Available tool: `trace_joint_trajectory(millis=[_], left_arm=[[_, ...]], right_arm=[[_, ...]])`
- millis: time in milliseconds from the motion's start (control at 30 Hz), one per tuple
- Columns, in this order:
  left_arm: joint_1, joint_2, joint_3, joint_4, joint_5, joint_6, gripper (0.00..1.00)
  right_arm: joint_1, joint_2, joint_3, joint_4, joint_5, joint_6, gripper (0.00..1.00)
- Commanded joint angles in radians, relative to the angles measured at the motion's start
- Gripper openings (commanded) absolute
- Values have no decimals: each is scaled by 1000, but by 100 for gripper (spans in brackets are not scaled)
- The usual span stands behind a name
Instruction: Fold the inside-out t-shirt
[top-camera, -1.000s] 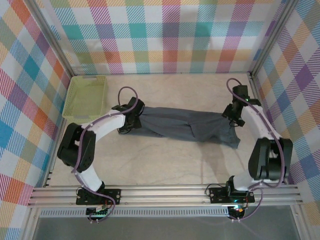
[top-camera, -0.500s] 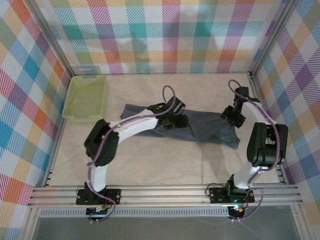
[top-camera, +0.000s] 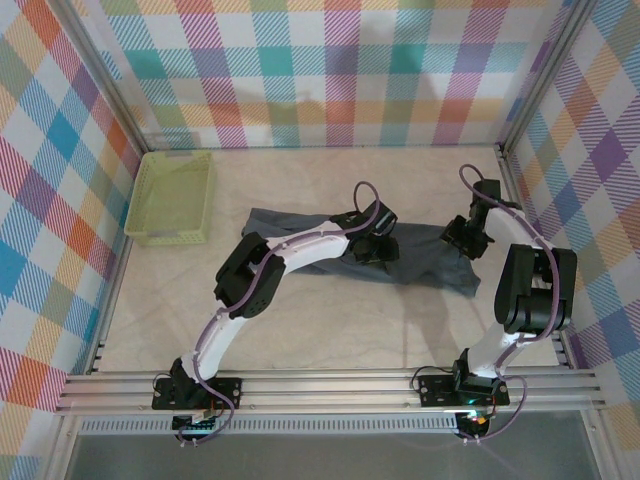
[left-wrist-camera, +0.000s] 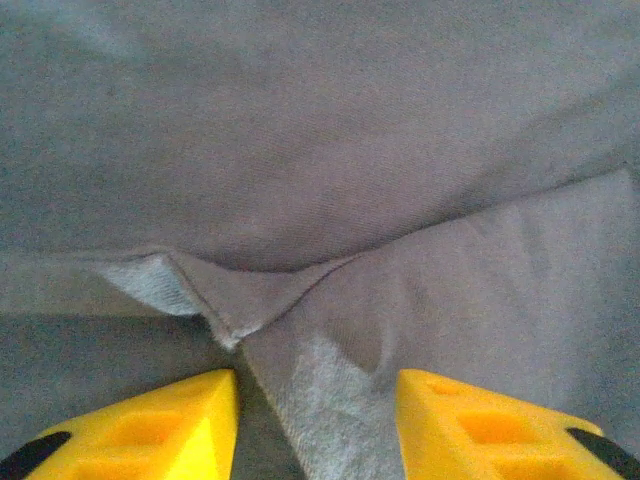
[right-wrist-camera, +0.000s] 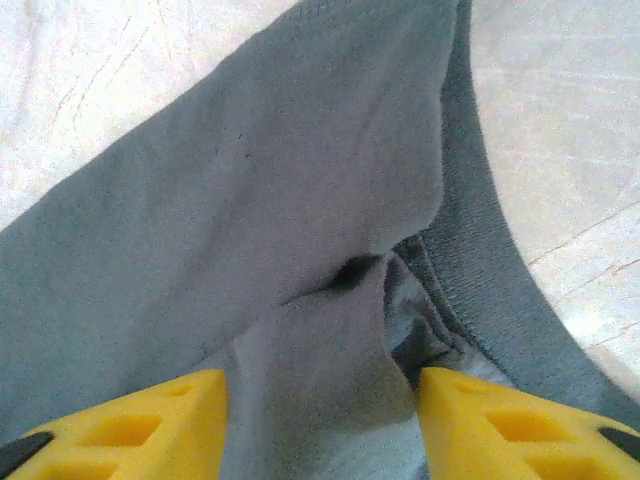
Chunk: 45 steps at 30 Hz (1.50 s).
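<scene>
The inside-out t-shirt (top-camera: 425, 258) is dark slate-grey and lies as a long, bunched band across the middle of the table. My left gripper (top-camera: 378, 248) reaches over to the band's middle. In the left wrist view it (left-wrist-camera: 315, 400) stands open, its yellow fingers (left-wrist-camera: 180, 420) either side of a raised fold with a seam edge (left-wrist-camera: 225, 330). My right gripper (top-camera: 465, 243) is at the shirt's right end. In the right wrist view it (right-wrist-camera: 320, 400) is open around a ridge of cloth (right-wrist-camera: 320, 340), with a ribbed hem (right-wrist-camera: 480, 260) just right of it.
A lime-green mesh basket (top-camera: 172, 197) stands at the back left, apart from the shirt. Bare beige tabletop (top-camera: 330, 330) lies in front of the shirt. Metal frame posts and checked walls close in the sides, the right one (top-camera: 510, 165) near my right arm.
My left arm has swung right along the shirt, from its left end to its middle. Both grippers' jaws have narrowed. The right gripper shifted only slightly.
</scene>
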Motion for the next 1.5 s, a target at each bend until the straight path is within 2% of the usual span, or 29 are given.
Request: trace_joint_trajectory(millis=[0,400,533,733,833,933,1000,1033,1133,1233,1333,1467], left_arm=[[7,19,44,40,-2,5,40],[48,81,125,89,4,24,7],[68,71,116,120,-5,15,3],[93,86,110,148,-6,-15,3],[96,112,134,120,-13,-17,11],[99,143,185,63,-8,2,30],[99,156,222,7,-10,26,38],[98,155,236,-22,-13,37,43],[98,101,225,-102,-45,88,53],[98,-28,108,-133,-119,136,64],[105,-173,-58,-121,-179,188,71],[162,-362,-311,-55,-214,224,74]], right_arm=[[-7,-19,-12,17,-44,-9,50],[-8,-34,0,8,-2,-17,22],[-8,-45,2,1,29,-16,17],[-8,-26,20,1,71,-10,15],[-8,10,51,-1,100,-10,14],[-8,54,88,0,142,-14,17],[-8,70,112,-10,168,-15,25],[-9,74,124,-17,179,-20,33],[-8,47,137,-50,193,-32,46],[-8,-28,92,-49,182,-37,56],[-8,-118,11,-25,83,-43,64],[9,-226,-112,32,-62,-40,63]])
